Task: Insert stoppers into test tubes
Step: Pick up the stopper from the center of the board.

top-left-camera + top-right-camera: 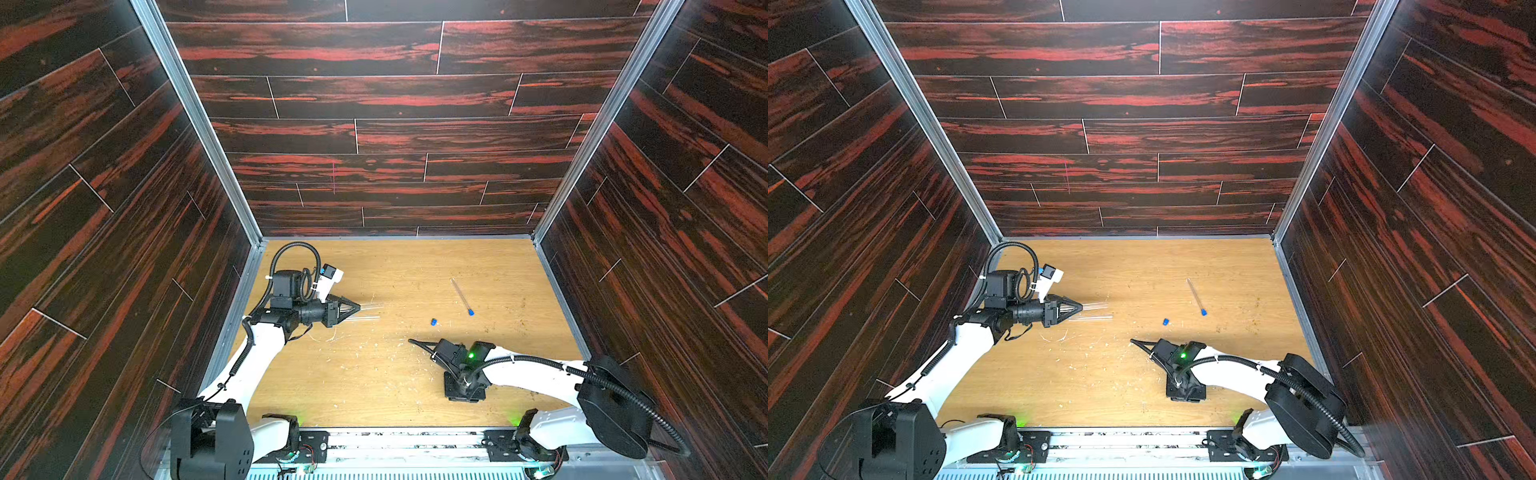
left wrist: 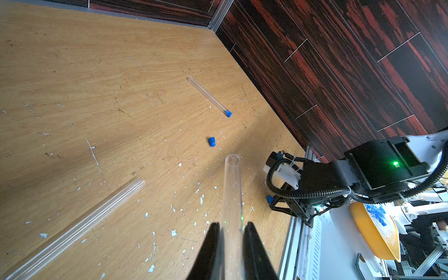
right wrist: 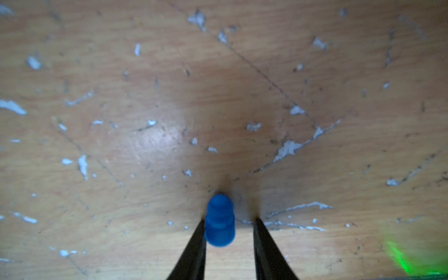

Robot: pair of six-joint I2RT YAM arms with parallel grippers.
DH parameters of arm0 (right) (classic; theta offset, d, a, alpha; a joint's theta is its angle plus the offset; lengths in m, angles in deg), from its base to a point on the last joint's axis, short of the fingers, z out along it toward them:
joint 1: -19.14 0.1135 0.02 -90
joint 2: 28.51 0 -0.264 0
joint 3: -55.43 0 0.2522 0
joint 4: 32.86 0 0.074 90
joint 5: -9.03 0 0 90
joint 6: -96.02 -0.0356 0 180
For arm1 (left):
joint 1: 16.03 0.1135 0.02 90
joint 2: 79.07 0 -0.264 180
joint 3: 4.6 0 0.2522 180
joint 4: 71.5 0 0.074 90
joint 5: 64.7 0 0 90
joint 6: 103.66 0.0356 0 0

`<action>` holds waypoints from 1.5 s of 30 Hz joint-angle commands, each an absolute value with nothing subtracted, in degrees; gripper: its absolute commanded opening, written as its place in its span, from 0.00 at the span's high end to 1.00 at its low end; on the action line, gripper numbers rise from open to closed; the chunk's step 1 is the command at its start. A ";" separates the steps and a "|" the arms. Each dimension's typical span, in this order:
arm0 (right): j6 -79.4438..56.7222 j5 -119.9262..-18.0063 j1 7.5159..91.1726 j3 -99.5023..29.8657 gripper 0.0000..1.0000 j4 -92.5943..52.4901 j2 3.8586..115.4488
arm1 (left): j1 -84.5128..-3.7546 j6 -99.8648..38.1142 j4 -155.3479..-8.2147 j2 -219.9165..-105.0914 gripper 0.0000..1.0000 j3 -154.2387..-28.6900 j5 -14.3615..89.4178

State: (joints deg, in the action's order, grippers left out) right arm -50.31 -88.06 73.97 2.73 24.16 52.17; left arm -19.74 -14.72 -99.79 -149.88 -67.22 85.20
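My left gripper (image 1: 358, 308) (image 2: 231, 224) is shut on a clear test tube (image 2: 232, 189), whose open mouth points out over the table. A second clear tube (image 1: 368, 318) (image 2: 80, 225) lies on the wood just beside it. A third tube (image 1: 461, 294) (image 2: 208, 97) lies farther right with a blue stopper (image 1: 471, 312) (image 2: 228, 113) in its end. A loose blue stopper (image 1: 433, 321) (image 2: 212, 141) lies between them. My right gripper (image 1: 464, 390) (image 3: 229, 220) points down at the table, open. Another blue stopper (image 3: 219, 220) stands between its fingers, against one finger and apart from the other.
Pale flecks and scratches (image 1: 357, 353) cover the wooden table. Dark wood-pattern walls (image 1: 124, 249) close in the left, back and right sides. A metal rail (image 1: 407, 440) runs along the front edge. A yellow bowl (image 2: 373, 232) sits beyond that edge.
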 commanded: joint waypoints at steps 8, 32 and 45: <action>-50.45 -88.78 73.63 1.78 0.69 24.53 53.89 | -19.38 -14.26 -99.09 -150.02 1.00 -67.15 85.59; -49.69 -88.38 73.59 1.33 0.76 23.79 55.07 | -19.39 -14.14 -99.26 -149.73 1.00 -66.92 85.31; -49.90 -88.68 73.60 1.24 0.73 23.62 55.24 | -19.29 -14.02 -99.33 -149.62 1.00 -66.88 85.25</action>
